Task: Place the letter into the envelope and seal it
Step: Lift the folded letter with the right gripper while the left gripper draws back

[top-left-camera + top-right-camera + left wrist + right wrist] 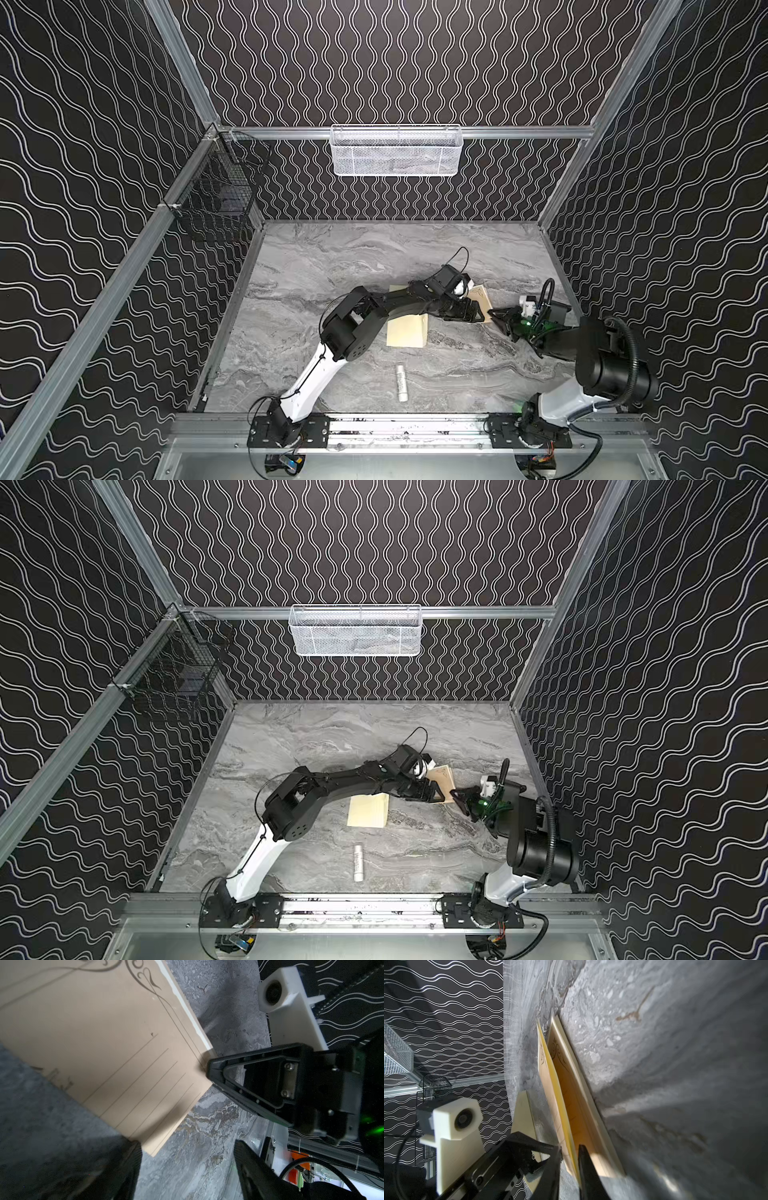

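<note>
1. The right pincer [570,1148] has narrow jaws, one on each side of the letter's [566,1093] raised upper leaf. I cannot tell whether they pinch it.
2. The left pincer [187,1144] faces it across the letter, with jaws wide and holding nothing.
3. The folded letter lies on the grey marbled counter [332,266], with bare counter beyond both pincers.
4. The envelope [407,332] lies behind the left pincer, partly under its arm and just beside the letter.
5. A white stick [402,382] lies nearer the arm bases. Its print is too small to read.
6. The letter shows ruled lines and flourishes.
7. The walls are black with white wavy lines.
</note>
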